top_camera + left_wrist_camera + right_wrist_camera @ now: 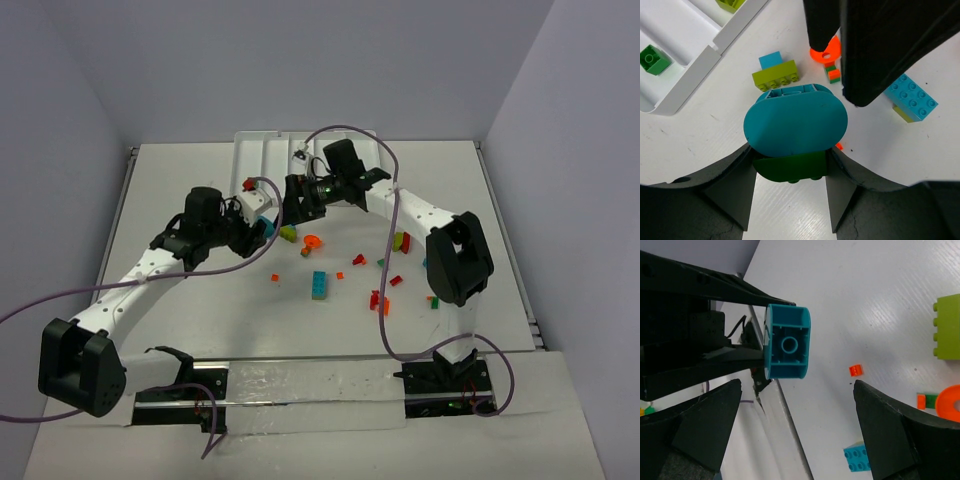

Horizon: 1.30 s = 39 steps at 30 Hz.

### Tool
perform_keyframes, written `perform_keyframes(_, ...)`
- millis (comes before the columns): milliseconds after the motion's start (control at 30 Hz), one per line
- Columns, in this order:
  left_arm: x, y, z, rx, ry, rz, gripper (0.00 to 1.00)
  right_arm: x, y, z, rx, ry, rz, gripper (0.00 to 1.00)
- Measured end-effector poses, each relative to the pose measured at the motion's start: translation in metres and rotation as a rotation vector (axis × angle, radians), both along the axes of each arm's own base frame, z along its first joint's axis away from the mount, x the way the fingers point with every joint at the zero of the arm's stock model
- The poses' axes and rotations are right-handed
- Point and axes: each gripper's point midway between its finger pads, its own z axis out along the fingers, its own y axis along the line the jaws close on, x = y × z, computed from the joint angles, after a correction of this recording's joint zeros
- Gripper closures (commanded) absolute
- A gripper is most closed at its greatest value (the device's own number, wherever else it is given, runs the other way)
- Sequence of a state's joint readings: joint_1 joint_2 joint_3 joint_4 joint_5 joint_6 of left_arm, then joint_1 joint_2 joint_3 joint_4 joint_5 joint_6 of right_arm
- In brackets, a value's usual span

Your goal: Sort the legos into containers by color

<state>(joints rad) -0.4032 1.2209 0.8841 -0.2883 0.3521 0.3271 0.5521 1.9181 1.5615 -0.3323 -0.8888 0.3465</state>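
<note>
Early stage: white tray (695, 85) shows only dark green brick (654, 59) and lime brick (730, 4) inside. Most legos still loose on table (700, 130): lime block (776, 75), teal blue block (910, 97), orange ring (825, 50), small red bits.

Left gripper (790, 155) part-open, clamped on stack — teal rounded brick (795, 125) atop dark green piece (790, 170) — off table, near tray.

Right gripper (797, 390) spread wide, empty, facing teal brick's hollow end. Probably there to split stack.

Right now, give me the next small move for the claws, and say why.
Probably ease the open right claw forward until it straddles the teal piece. The left claw grips a stack, that teal piece on a dark green brick, two colours needing separation, and the teal end lies just ahead of the right claw's tips.
</note>
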Motion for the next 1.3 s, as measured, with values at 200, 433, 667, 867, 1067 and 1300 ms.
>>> perform_keyframes(200, -0.007, -0.007, -0.002, -0.001, 0.016, -0.03, 0.56, -0.001, 0.007, -0.019, -0.007, 0.063, 0.017, 0.02)
perform_keyframes(433, -0.016, -0.016, -0.005, 0.007, 0.033, -0.063, 0.55, -0.011, 0.015, -0.03, -0.005, 0.128, 0.051, 0.22)
perform_keyframes(667, -0.019, -0.019, -0.006, 0.019, 0.033, -0.073, 0.44, -0.018, 0.021, -0.017, 0.047, 0.154, 0.089, 0.78)
perform_keyframes(867, -0.015, -0.017, -0.003, 0.028, 0.037, -0.044, 0.01, -0.021, 0.022, -0.01, 0.083, 0.167, 0.119, 1.0)
perform_keyframes(1067, -0.003, 0.01, 0.031, -0.124, 0.131, 0.009, 0.01, -0.007, 0.011, 0.002, 0.128, 0.14, 0.104, 1.0)
perform_keyframes(1300, -0.01, 0.018, 0.091, -0.48, 0.284, -0.019, 0.07, 0.026, -0.029, 0.036, 0.194, 0.073, 0.015, 1.0)
